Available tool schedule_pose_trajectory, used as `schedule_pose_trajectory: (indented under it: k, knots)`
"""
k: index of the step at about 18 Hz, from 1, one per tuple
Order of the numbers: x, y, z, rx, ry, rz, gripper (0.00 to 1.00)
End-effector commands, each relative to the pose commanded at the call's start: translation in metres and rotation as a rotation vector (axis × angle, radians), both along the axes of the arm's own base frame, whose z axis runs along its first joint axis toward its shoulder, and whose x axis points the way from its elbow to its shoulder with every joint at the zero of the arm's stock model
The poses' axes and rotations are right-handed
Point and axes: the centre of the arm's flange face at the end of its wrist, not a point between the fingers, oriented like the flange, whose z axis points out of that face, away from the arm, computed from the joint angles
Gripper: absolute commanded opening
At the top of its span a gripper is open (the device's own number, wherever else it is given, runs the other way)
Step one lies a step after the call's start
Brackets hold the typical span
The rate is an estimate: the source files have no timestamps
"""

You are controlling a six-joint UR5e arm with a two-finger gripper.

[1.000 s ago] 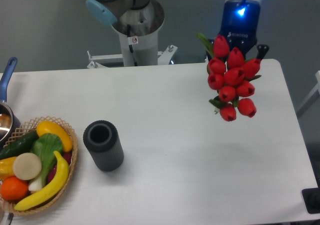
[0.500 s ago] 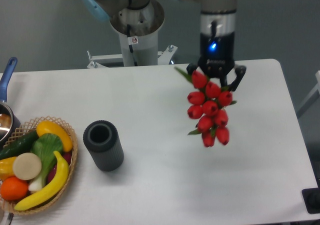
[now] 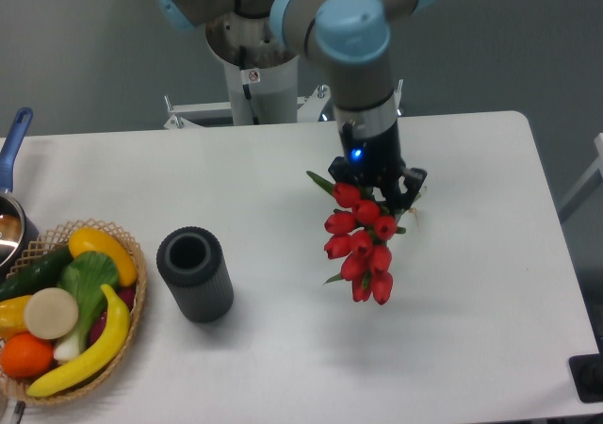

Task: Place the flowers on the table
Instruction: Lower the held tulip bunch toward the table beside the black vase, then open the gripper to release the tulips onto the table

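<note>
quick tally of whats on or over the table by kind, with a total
Flowers, one bunch held in the gripper: 1
Dark cylinder vase: 1
Wicker basket of fruit and vegetables: 1
Pot with blue handle, at the left edge: 1
Total: 4

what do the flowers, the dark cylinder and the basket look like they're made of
The flowers look artificial, likely plastic or fabric: the red heads are uniform and evenly coloured. The dark cylinder looks like matte rubber or foam with a ribbed side, hollow at the top; which one is unclear. The basket looks like woven wicker or straw, tan with an open lattice rim.
</note>
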Motion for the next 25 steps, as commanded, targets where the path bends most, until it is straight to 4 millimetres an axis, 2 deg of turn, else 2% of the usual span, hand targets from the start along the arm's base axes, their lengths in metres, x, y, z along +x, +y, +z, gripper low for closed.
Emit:
schedule_pose_trajectory:
  k: [11,13,15,22,23,24,25]
  knots:
    - [0.018,0.039,-0.089,-0.185,-0.05,-0.066,0.4]
    - [0.024,0.05,-0.097,-0.187,-0.06,-0.087,0.4]
    - [0.021,0.053,-0.105,-0.187,-0.069,-0.078,0.4]
    - [0.023,0.057,-0.107,-0.176,-0.078,-0.086,0.46]
    - [0.023,0.057,-0.106,-0.177,-0.075,-0.09,0.51]
    - [0.022,0.058,-0.104,-0.175,-0.071,-0.095,0.7]
    - [0.02,0.059,-0.1,-0.169,-0.065,-0.094,0.76]
